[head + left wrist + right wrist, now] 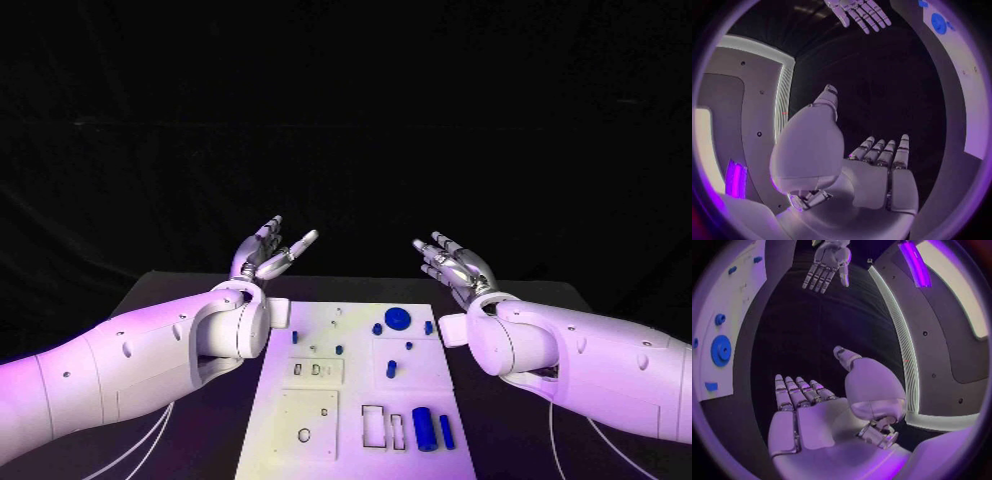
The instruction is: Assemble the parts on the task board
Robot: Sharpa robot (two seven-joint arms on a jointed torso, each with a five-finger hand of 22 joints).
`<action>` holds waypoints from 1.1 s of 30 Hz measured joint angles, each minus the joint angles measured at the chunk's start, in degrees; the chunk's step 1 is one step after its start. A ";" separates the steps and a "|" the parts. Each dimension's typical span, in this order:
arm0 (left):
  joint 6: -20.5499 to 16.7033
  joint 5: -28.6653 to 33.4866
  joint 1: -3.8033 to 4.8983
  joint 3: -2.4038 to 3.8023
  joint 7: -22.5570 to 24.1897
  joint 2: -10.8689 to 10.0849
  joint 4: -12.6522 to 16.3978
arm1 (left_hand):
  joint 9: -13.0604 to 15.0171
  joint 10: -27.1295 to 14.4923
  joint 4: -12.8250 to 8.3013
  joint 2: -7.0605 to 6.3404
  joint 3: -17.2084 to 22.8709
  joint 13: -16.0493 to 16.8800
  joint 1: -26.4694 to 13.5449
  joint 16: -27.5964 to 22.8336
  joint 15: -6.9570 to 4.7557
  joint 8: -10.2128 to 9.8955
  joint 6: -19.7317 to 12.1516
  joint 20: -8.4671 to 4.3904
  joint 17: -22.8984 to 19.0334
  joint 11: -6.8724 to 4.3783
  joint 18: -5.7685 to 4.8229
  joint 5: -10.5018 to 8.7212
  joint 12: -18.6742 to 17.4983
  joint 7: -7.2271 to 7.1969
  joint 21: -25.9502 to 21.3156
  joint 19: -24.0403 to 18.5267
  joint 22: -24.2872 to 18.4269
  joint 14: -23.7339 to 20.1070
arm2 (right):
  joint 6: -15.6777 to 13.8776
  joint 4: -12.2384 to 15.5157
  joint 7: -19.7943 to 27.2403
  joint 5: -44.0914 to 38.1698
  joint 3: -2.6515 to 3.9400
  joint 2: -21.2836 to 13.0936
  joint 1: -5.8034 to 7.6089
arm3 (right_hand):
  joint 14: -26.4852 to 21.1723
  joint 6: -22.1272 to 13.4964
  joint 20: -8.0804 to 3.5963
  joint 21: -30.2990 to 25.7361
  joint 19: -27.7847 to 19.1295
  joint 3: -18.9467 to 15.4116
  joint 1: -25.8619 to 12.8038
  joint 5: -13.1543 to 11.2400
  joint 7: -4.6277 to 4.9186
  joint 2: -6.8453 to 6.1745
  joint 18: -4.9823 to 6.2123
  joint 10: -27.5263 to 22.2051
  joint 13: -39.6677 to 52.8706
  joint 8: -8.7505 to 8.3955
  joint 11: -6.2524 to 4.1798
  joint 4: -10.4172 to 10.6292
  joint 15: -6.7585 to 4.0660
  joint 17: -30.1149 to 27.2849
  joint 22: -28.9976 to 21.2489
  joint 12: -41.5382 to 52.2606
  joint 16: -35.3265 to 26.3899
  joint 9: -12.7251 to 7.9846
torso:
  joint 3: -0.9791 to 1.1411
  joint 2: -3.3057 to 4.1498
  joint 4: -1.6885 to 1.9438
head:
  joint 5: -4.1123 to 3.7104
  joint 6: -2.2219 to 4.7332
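Hands first: two of them, both raised off the black surface (173, 300) past the far end of the task board (361, 395). The left hand (271, 250) sits beyond the board's far left corner and the right hand (454, 262) beyond its far right corner, well apart from each other. Both have their fingers spread and released, palms turned inward, nothing held. The wrist views back that up: the left hand (879, 175) has a bare palm with straight fingers (901, 150), and so does the right hand (817, 415), fingers (792, 392) straight too.

Board lies flat in the middle of the surface, long side running away from the robot. Counting blue parts on it is a bit rough since some are tiny. At the far end there's one round disc (398, 319) with a small piece on each side of it. Mid-board there's one little upright peg (391, 368) plus a few blue dots I can't count reliably. At the near right corner there's one thick cylinder (423, 428) and one thin bar (447, 431) just beside it, next to two empty rectangular slots.

Both white forearms hang over the board's long edges, hiding bits of them. Can't make out any writing or labels anywhere.
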 measured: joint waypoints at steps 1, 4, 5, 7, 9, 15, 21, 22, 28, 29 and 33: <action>0.35 -0.11 0.00 -0.01 -0.02 0.01 -0.04 | 0.05 0.29 0.31 -0.21 0.14 0.04 0.98 0.15 0.23 0.00 0.38 0.23 0.05 0.29 0.28 0.08 0.00 0.06 0.00 0.22 0.08 0.24 | 1.36 -0.44 -0.34 -0.14 -0.38 0.14 0.35 | 0.76 0.53 0.20 0.03 0.20 0.31 0.63 0.00 0.03 -0.01 0.06 0.82 0.09 0.05 -0.04 -0.31 -0.06 0.12 0.09 0.24 0.07 0.13 | 0.01 0.00 0.00 | 0.00 0.00; 1.17 -0.40 0.00 -0.02 -0.08 0.01 -0.07 | 0.72 3.07 0.90 0.79 1.66 0.54 3.30 0.91 1.48 1.11 3.69 0.78 0.57 2.34 1.44 0.07 0.92 0.17 0.51 0.77 0.33 2.01 | 5.58 -1.73 -1.47 -0.58 -1.40 0.59 1.27 | 4.89 3.74 0.40 1.13 2.35 1.56 3.17 0.00 0.25 -0.02 0.06 5.10 0.56 1.33 -0.11 -1.55 -0.31 0.86 0.60 1.28 1.39 0.82 | 0.00 0.01 0.00 | 0.00 -0.01; 1.35 -0.46 0.00 -0.02 -0.09 0.01 -0.07 | 1.04 4.70 0.85 1.43 2.51 0.77 3.93 1.29 1.76 1.61 5.29 0.95 0.82 2.96 2.18 0.06 1.33 0.30 0.69 0.94 0.41 3.22 | 6.75 -2.03 -1.78 -0.72 -1.63 0.69 1.50 | 6.77 5.20 0.44 1.61 3.45 2.03 4.14 0.00 0.34 -0.06 0.06 7.01 0.76 1.82 -0.16 -2.12 -0.47 1.21 0.85 1.68 1.95 1.14 | -0.01 0.01 0.00 | 0.01 -0.01; 1.61 -0.56 0.00 -0.02 -0.12 0.01 -0.08 | 1.80 8.61 0.61 3.35 4.50 1.21 4.69 3.10 2.35 2.84 9.04 1.16 1.96 3.52 2.20 -0.37 2.18 0.54 2.10 4.64 1.10 8.78 | 8.46 -2.43 -2.26 -0.92 -1.90 0.82 1.80 | 10.66 8.15 0.45 2.58 5.68 2.60 5.88 0.00 0.55 -0.17 1.04 10.85 1.07 2.81 -0.36 -3.59 -0.84 1.88 1.35 2.46 3.09 1.76 | -0.01 0.01 0.00 | 0.01 -0.01; 1.92 -0.67 0.00 -0.02 -0.15 0.01 -0.09 | 2.84 14.72 0.52 5.50 6.60 1.76 5.18 5.10 2.11 4.52 14.04 1.08 3.17 4.25 2.20 -0.40 3.42 0.88 4.08 9.87 2.06 15.06 | 10.56 -2.83 -2.86 -1.20 -2.15 0.94 2.07 | 15.88 12.04 0.45 3.79 8.50 3.42 7.87 0.00 0.84 -0.37 1.40 16.06 1.43 4.10 -0.65 -5.21 -1.36 2.75 1.96 3.42 4.60 2.58 | -0.01 0.01 0.00 | 0.01 -0.01; 2.79 -0.75 0.82 0.06 0.53 -3.38 1.68 | 6.74 40.42 -0.09 8.68 10.87 3.13 7.03 13.89 -1.35 11.24 33.47 0.66 7.81 2.67 7.19 -0.62 8.31 2.99 12.84 31.44 5.52 39.32 | 9.53 -4.29 -2.34 -12.31 -2.13 -0.80 4.20 | 29.67 24.44 0.47 7.43 17.07 6.28 12.12 -0.49 1.80 -1.31 3.51 31.34 2.01 7.99 -1.84 -9.16 -3.12 4.72 3.58 5.32 8.25 4.95 | -0.02 0.94 0.05 | 0.02 -0.01; 3.80 -0.92 0.85 -0.04 0.86 -4.16 2.87 | 7.78 49.93 -0.59 8.00 13.70 3.08 9.23 16.47 -3.93 13.49 40.49 -0.92 9.69 0.09 7.19 -0.61 9.06 4.79 15.16 37.80 5.68 47.17 | 7.33 -4.44 -1.93 -23.53 -2.31 -0.97 4.91 | 39.02 34.95 0.24 11.38 25.77 8.93 14.07 -1.27 3.34 -2.81 4.55 41.75 2.16 10.67 -3.34 -12.13 -5.01 5.64 5.07 5.33 10.27 6.58 | 0.07 2.14 0.05 | -0.18 0.15; 4.13 -1.10 0.92 -0.03 0.86 -4.48 3.21 | 7.84 50.92 -0.55 7.79 14.05 3.08 9.44 16.78 -4.22 13.68 41.06 -1.15 9.93 -0.16 7.18 -0.61 9.06 4.91 15.46 38.42 5.68 47.89 | 7.14 -4.48 -1.97 -25.50 -2.30 -1.01 5.17 | 40.12 36.05 0.13 11.90 26.75 9.25 14.24 -1.34 3.53 -2.97 5.03 42.90 2.16 10.91 -3.55 -12.45 -5.29 5.72 5.26 5.33 10.50 6.72 | 0.06 2.36 0.06 | -0.23 0.16; 5.80 -2.36 1.28 0.08 0.82 -6.24 5.46 | 7.87 53.56 -0.51 6.79 15.05 3.01 10.45 16.83 -5.03 13.68 42.28 -1.95 10.94 -0.98 7.17 -0.61 8.45 5.16 15.77 40.06 5.42 49.85 | 7.07 -5.01 -2.94 -33.88 -2.20 -1.39 6.40 | 45.68 40.87 -0.60 14.61 31.44 10.55 15.12 -2.00 4.49 -3.86 5.42 48.42 2.23 11.54 -4.68 -13.74 -6.68 6.07 6.21 4.23 11.46 7.33 | 0.07 3.42 0.16 | -0.46 0.21; 6.20 -2.72 1.35 0.11 0.76 -6.66 6.13 | 7.87 53.95 -0.66 6.59 15.20 3.01 10.57 16.92 -5.16 13.68 42.50 -2.13 11.09 -1.02 7.17 -0.61 8.33 5.20 15.85 40.42 5.42 50.19 | 7.22 -5.09 -3.35 -35.75 -2.20 -1.44 6.67 | 46.40 41.41 -0.79 15.01 32.04 10.62 15.26 -2.00 4.60 -4.02 5.42 49.10 2.23 11.79 -4.87 -13.82 -6.90 6.14 6.37 4.06 11.68 7.38 | 0.07 3.69 0.20 | -0.51 0.22; 7.42 -3.97 1.71 0.26 0.59 -7.89 8.18 | 7.87 55.18 -0.65 5.47 15.19 3.01 9.88 17.43 -5.55 13.68 42.68 -2.67 12.01 -1.38 7.15 -0.61 7.72 5.02 16.41 41.57 5.42 51.81 | 8.16 -5.12 -5.31 -42.48 -2.14 -1.54 7.53 | 49.67 43.41 -1.70 17.06 34.67 10.44 15.18 -2.00 5.14 -5.15 5.42 51.91 2.32 12.04 -5.67 -14.00 -7.93 6.66 7.22 3.61 12.66 7.64 | -0.02 4.59 0.38 | -0.66 0.15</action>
